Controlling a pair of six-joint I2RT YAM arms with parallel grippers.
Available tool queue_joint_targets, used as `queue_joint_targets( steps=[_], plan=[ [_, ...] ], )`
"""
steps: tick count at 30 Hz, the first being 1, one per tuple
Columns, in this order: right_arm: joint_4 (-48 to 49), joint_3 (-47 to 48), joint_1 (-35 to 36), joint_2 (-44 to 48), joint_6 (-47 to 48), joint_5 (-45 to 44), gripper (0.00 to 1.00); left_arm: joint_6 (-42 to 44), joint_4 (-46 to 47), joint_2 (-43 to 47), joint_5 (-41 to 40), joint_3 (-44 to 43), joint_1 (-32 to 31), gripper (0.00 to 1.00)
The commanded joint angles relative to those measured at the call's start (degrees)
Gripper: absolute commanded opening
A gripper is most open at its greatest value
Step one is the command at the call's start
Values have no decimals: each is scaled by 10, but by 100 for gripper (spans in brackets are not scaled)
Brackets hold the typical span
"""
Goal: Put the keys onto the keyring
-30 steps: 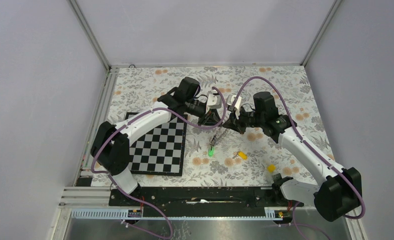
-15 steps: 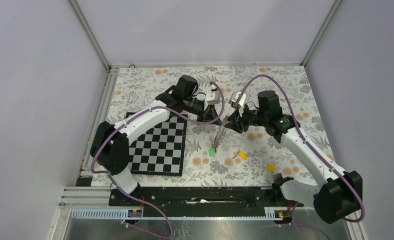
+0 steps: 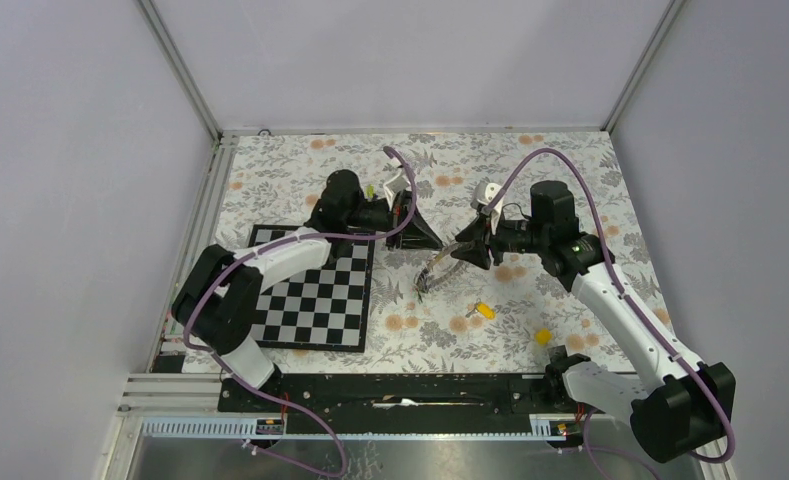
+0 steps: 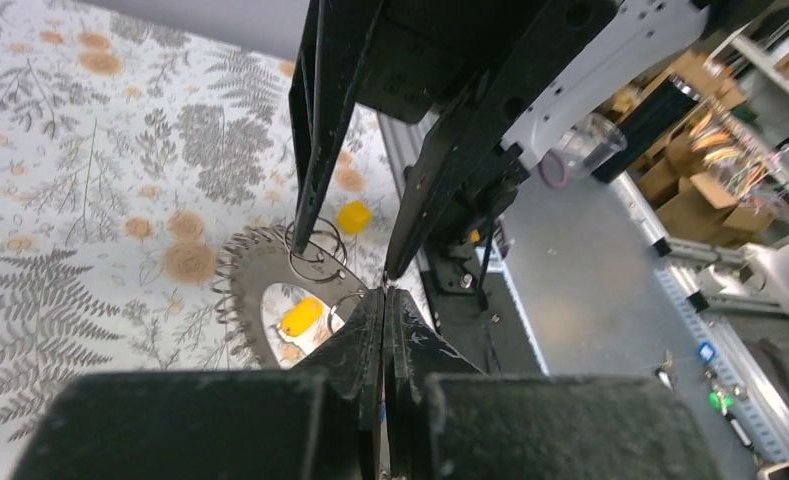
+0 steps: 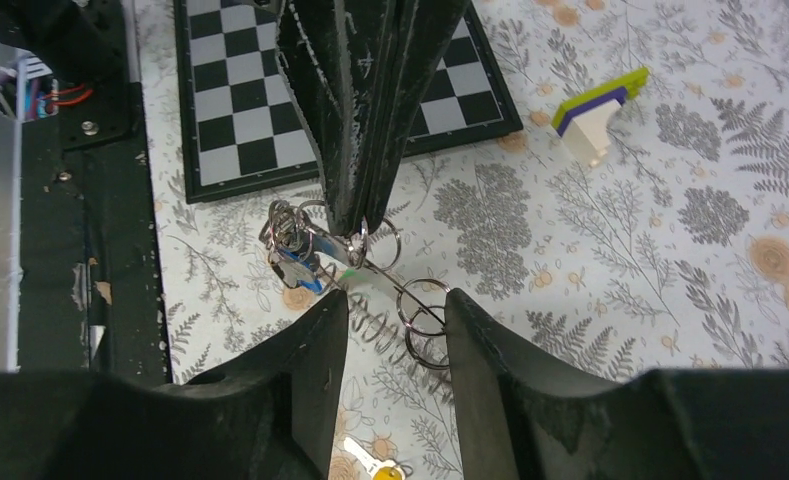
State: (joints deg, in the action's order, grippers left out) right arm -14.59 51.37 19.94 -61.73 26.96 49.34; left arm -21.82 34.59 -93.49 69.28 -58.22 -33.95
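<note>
The keyring (image 3: 435,268), a thin grey loop with a jagged edge, hangs tilted between the two grippers at mid-table. My left gripper (image 3: 437,243) is shut, and its tips (image 4: 384,293) pinch the keyring (image 4: 245,270) at its rim, beside small wire rings. A blue key (image 5: 295,268) and a sliver of green hang on the keyring (image 5: 375,320). My right gripper (image 5: 392,298) stands open, one finger on each side of the loop, gripping nothing. A yellow key and a small yellow cube lie loose on the cloth; one of them (image 4: 300,317) shows through the loop.
A chessboard (image 3: 315,290) lies left of the grippers on the floral cloth. A small block in green, purple and white (image 5: 595,115) sits beyond the left gripper. The black base rail (image 3: 400,390) runs along the near edge.
My right gripper has opened and risen a little. The left gripper has risen a little and turned, and the keyring has swung to a slant with its low end raised.
</note>
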Motion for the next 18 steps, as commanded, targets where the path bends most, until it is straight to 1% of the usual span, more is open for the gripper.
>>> queue_joint_targets(
  steps=[1, 8, 13, 18],
  plan=[
    [21, 10, -2, 5, -22, 58, 46, -257, 358, -1, 1, 21, 6, 0],
    [30, 10, -1, 6, -36, 73, 45, -315, 434, -25, -13, 33, 6, 0],
    [27, 13, -2, 10, -34, 69, 44, -381, 507, -47, -20, 37, 7, 0],
    [1, 23, -2, 23, -8, 48, 46, -395, 526, -51, -23, 41, 6, 0]
  ],
)
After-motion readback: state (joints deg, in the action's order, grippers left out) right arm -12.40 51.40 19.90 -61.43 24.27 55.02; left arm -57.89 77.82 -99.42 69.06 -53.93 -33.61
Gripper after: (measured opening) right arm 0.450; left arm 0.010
